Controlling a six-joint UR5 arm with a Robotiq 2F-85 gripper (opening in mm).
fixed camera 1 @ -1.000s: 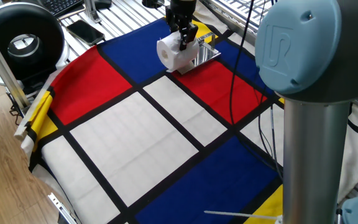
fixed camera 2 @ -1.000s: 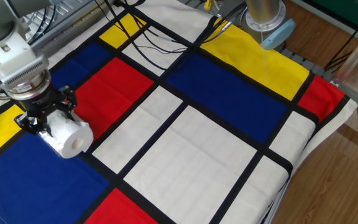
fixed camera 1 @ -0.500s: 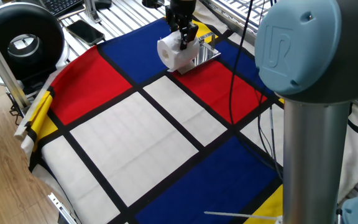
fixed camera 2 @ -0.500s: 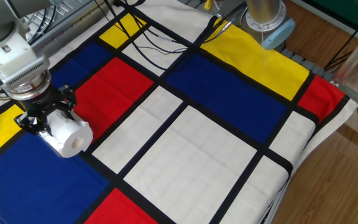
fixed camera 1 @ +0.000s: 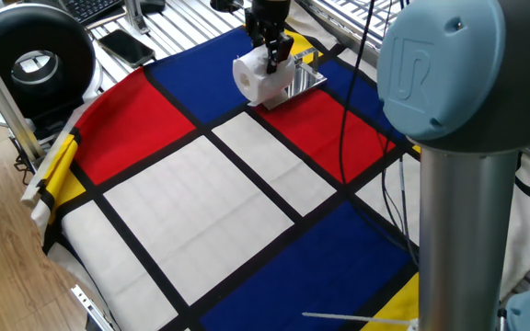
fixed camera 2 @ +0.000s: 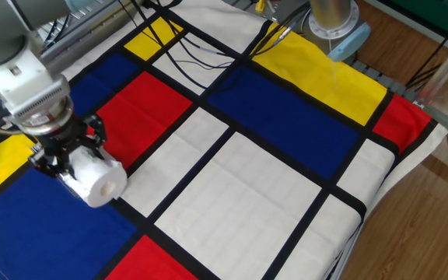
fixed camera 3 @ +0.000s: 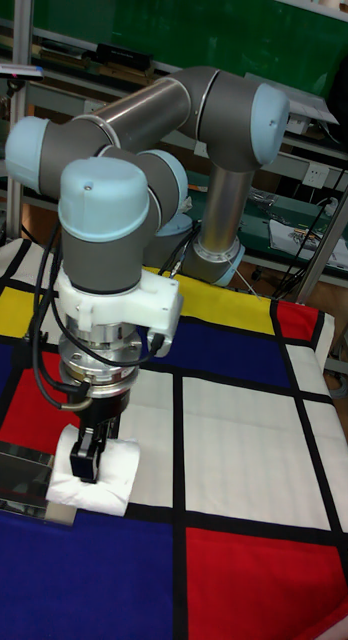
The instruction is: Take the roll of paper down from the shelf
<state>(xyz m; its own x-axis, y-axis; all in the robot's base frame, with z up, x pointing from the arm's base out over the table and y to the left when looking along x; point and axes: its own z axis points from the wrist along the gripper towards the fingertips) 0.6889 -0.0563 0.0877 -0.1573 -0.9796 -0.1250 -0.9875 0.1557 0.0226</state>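
Note:
The roll of paper (fixed camera 1: 259, 79) is a white cylinder at the far end of the coloured cloth, and my gripper (fixed camera 1: 270, 61) is shut on it from above. Its hollow end faces the camera in the other fixed view, roll of paper (fixed camera 2: 100, 181) below gripper (fixed camera 2: 70, 158). The shelf (fixed camera 1: 307, 81) is a shiny silver plate just behind and beside the roll. In the tall view the roll (fixed camera 3: 97, 479) rests partly over the edge of the shelf (fixed camera 3: 18, 478), with the gripper (fixed camera 3: 88, 457) clamped on it. The other fixed view hides the shelf.
A black round device (fixed camera 1: 33, 57), a phone (fixed camera 1: 125, 44) and a keyboard (fixed camera 1: 90, 7) lie beyond the cloth's far-left edge. Cables (fixed camera 2: 201, 53) trail over the cloth near the robot base (fixed camera 2: 330, 17). The arm's column (fixed camera 1: 460, 211) stands at the near right.
In the other fixed view the gripper and the roll it grips have shifted a little toward the middle of the cloth. One fixed view shows no visible difference.

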